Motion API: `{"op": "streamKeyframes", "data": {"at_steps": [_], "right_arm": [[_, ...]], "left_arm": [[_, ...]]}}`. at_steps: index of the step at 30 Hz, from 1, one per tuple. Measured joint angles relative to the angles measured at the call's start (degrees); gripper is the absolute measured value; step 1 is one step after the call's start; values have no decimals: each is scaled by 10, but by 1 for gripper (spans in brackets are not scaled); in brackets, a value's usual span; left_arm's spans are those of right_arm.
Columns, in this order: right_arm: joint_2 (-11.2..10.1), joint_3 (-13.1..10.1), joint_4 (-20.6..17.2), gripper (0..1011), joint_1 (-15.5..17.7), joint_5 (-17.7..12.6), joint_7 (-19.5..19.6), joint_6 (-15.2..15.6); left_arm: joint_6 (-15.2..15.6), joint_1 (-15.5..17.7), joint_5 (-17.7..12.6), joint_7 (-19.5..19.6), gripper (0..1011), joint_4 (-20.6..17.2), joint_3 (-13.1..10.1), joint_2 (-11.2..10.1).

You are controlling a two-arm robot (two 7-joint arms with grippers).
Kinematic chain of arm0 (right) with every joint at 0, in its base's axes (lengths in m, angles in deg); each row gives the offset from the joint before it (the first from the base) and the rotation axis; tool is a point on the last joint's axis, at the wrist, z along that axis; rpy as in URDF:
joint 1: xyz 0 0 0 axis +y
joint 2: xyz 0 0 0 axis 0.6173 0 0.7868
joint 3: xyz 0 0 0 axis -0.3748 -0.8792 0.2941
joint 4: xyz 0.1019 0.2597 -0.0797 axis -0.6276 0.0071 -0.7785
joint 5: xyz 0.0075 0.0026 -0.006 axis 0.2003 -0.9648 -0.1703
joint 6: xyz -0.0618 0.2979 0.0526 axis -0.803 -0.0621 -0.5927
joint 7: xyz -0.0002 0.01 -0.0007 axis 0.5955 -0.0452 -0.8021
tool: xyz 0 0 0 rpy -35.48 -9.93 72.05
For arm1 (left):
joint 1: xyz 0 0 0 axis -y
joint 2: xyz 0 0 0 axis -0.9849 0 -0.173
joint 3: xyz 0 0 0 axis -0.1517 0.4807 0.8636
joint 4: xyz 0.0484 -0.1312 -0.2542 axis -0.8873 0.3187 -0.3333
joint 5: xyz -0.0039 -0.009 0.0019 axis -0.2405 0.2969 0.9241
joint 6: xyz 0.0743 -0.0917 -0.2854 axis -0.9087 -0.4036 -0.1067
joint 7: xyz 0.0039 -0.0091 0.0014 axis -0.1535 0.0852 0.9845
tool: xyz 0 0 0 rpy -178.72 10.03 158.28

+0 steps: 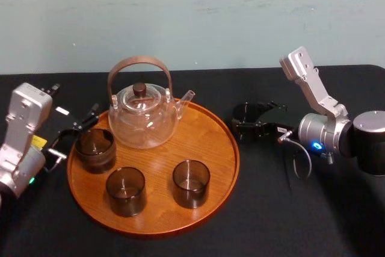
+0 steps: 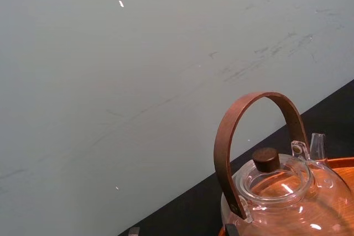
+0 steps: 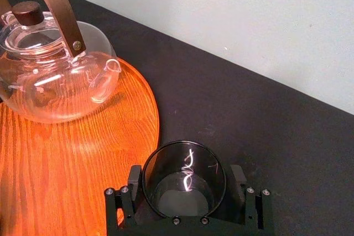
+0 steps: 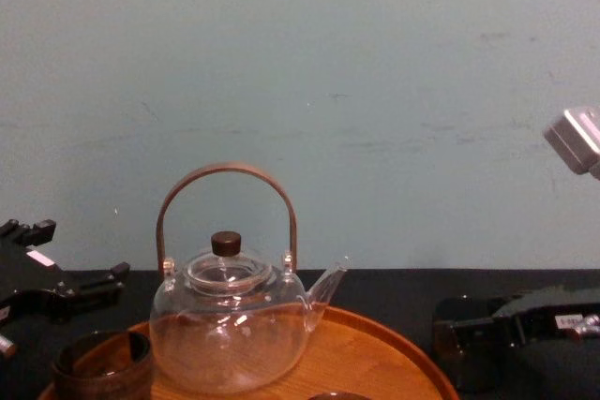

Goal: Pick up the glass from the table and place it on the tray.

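1. Nearest me, the tray (image 1: 150,230) carries three tumblers (image 1: 191,183), with bare wood by its right edge.
2. The left claw (image 1: 75,133) sits released at the tray's left edge, idle.
3. The right claw (image 1: 251,120) looks open around the glass (image 3: 184,178), which stands on the surface (image 1: 301,209) just off the tray's right edge. I'd call this the grasp step.
4. Next: close, lift over the rim and swing left, clear of the teapot (image 1: 144,115) at the far edge.

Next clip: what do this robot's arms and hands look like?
Both arms are built of boxy silver-grey metal links. The left arm carries a yellow label and a green light. The right arm has a blue light and a thin looping cable. The left hand and right hand are black and angular.
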Motion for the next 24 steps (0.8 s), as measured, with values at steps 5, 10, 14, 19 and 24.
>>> {"op": "streamKeyframes", "data": {"at_steps": [5,10,14,19,24], "right_arm": [[0,0,0,918,0,-1,0,0],[0,-1,0,900,0,-2,0,0],[-1,-1,-1,900,1,-2,1,1],[-1,-1,-1,900,1,-2,1,1],[-1,-1,-1,900,1,-2,1,1]], "left_arm": [[0,0,0,0,1001,0,0,0],[0,0,0,0,1001,0,0,0],[0,0,0,0,1001,0,0,0],[0,0,0,0,1001,0,0,0],[0,0,0,0,1001,0,0,0]]}}
